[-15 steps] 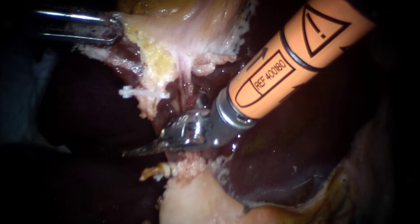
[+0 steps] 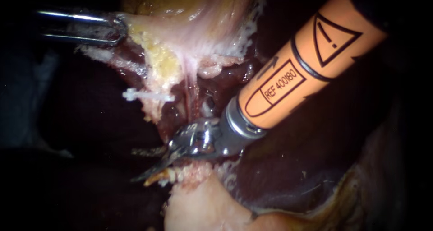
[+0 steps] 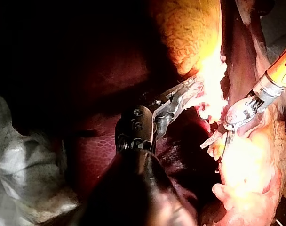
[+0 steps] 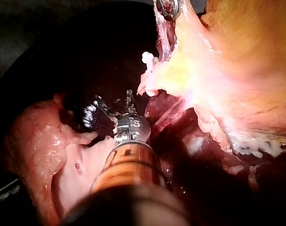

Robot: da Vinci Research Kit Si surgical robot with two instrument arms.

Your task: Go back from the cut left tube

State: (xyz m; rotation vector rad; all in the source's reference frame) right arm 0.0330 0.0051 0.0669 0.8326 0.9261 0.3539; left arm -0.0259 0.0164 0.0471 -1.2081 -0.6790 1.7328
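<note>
Backing off is the step in hand. The cut left tube (image 2: 152,111) lies in two ends, and the right instrument (image 2: 146,164) sits in the gap between them. Its blade-like jaws stand narrowly apart, one just over the other, with nothing gripped.

Above the jaws hangs the upper end of the tube, which carries a white clip (image 2: 149,95). Directly under them is the frayed lower stump (image 2: 185,173), so close to the lower blade that I cannot tell whether they touch. A pink strand (image 2: 191,82) runs uncut just beside the instrument's wrist, and the orange shaft (image 2: 311,64) leads away behind.

Well apart from all this, the left instrument (image 2: 119,30) has its jaws clamped on the pale tissue edge (image 2: 135,30) and holds that sheet stretched away from the cut.

As I judge it, the next move calls for spreading the blades wider. The right instrument should then be drawn straight back along its own shaft line, with no sideways swing, since either the strand at the wrist or the stump underneath could be nicked. The left instrument should keep its grip so that the field stays open.
</note>
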